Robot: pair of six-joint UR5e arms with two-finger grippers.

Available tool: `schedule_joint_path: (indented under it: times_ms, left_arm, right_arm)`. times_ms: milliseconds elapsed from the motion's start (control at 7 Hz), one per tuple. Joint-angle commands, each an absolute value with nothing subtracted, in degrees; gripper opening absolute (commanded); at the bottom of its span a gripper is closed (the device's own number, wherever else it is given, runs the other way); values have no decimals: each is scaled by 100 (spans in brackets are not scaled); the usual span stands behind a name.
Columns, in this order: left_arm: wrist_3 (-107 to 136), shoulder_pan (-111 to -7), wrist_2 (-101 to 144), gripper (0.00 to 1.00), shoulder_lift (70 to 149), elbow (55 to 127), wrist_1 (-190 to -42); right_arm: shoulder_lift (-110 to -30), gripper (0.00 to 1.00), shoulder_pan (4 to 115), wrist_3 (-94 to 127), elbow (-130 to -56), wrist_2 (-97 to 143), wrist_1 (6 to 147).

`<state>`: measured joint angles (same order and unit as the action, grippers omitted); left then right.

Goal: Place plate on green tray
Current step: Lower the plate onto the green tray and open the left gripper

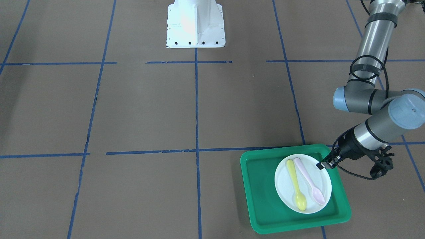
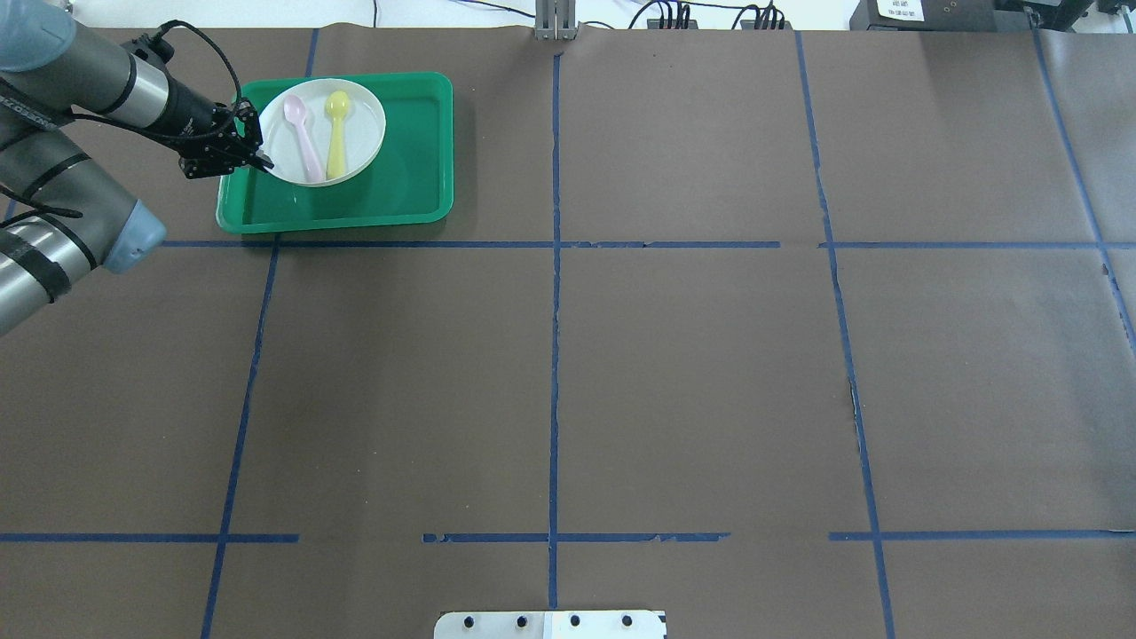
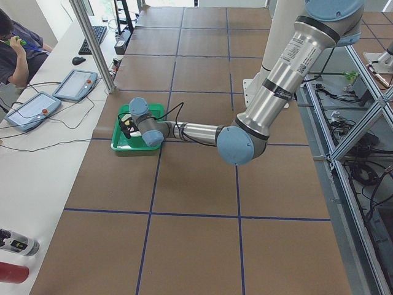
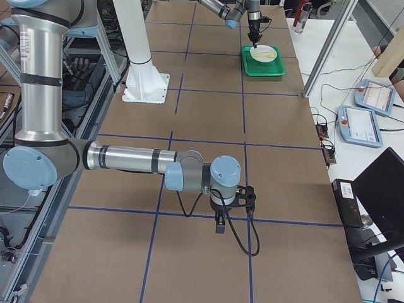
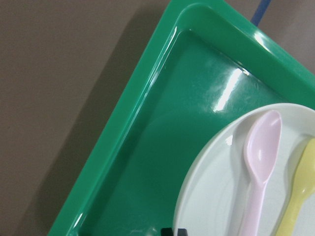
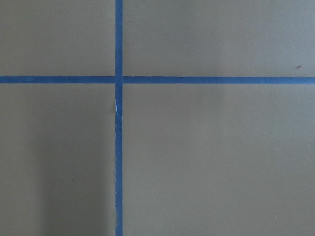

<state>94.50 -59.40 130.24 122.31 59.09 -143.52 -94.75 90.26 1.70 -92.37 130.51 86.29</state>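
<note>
Brown table (image 2: 692, 373), blue tape grid (image 2: 555, 355).

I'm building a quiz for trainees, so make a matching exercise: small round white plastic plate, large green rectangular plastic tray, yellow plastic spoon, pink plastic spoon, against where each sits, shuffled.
1. small round white plastic plate
2. large green rectangular plastic tray
3. yellow plastic spoon
4. pink plastic spoon

A. on the plate, nearer the left gripper
B. directly on the brown table paper
C. inside the tray's lip
D. on the plate, farther from the left gripper

Pairs: 1-C, 2-B, 3-D, 4-A
</note>
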Motion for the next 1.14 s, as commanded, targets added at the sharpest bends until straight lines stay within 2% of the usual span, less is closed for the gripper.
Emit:
schedule_joint_path:
  times_ms: [0, 143, 286, 429, 1000]
  left_arm:
    - [9738, -5827, 12841, 0, 12296, 5713, -14607]
    - [9738, -5818, 12841, 0, 12296, 5713, -14607]
    - [9721, -5810, 12841, 6, 12287, 5713, -14616]
    - [9573, -5696, 12806, 99, 12244, 5722, -14816]
    - [9536, -5730, 12850, 100, 12199, 5783, -14836]
  right_arm:
    - [-9475, 100, 9026, 167, -9237, 13052, 8631]
    - [-9475, 100, 9026, 167, -9237, 13052, 8631]
    - [-9475, 100, 9026, 167, -9237, 13052, 8631]
    - [-9475, 100, 9026, 176, -9237, 13052, 8622]
    - [-9475, 100, 9026, 176, -9237, 13052, 8631]
